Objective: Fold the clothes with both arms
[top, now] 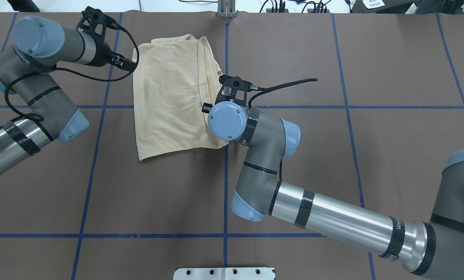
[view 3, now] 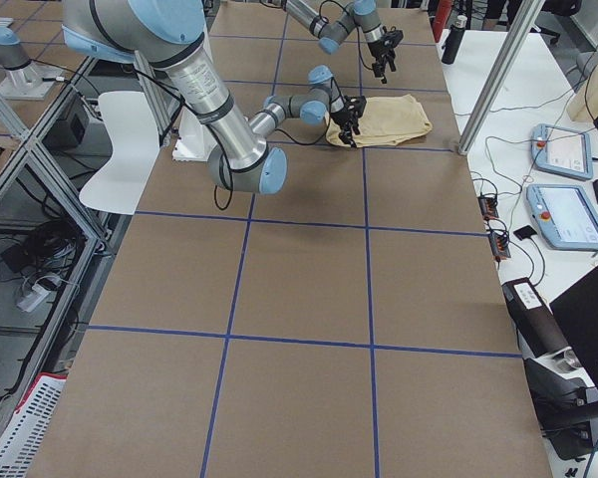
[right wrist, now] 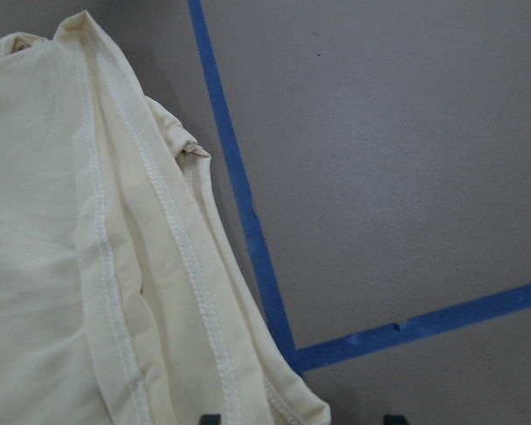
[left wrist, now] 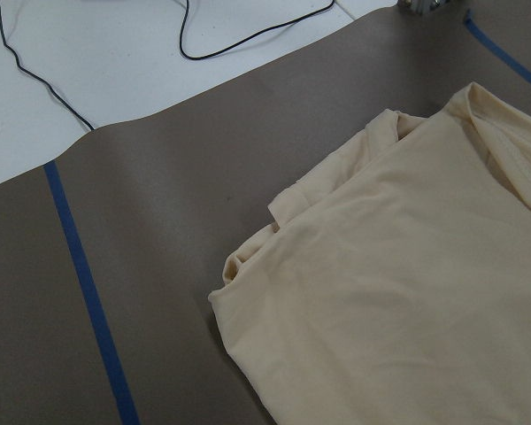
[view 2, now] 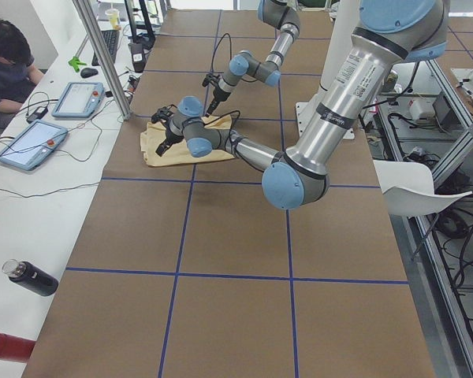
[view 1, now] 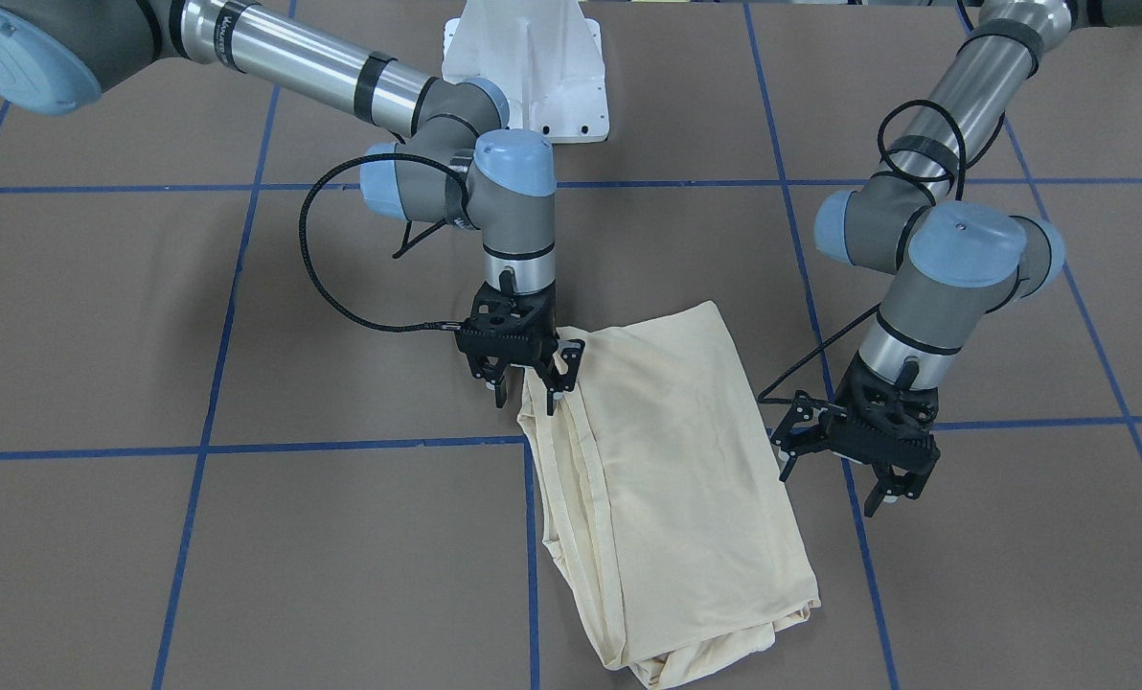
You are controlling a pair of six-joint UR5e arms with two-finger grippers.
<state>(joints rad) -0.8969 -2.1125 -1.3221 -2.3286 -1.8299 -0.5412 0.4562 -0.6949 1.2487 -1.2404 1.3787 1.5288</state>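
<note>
On the counter (top: 333, 155) the T-shirt (top: 166, 97) runs 12 to 6 o'clock; right arm (top: 263, 155), jaws apart, at its 3 o'clock edge, left arm (top: 41, 89), jaws apart, at 10.

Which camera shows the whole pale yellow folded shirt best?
The front-facing view: the pale yellow folded cloth shirt lies nearly whole and large. Overhead, the grey right arm covers one edge; side views show it tiny; wrist cameras only corners.

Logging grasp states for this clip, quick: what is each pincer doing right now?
Left pincer: open, empty, beside the shirt.
Right pincer: open, at the shirt's hemmed edge, not clamped on it.
</note>
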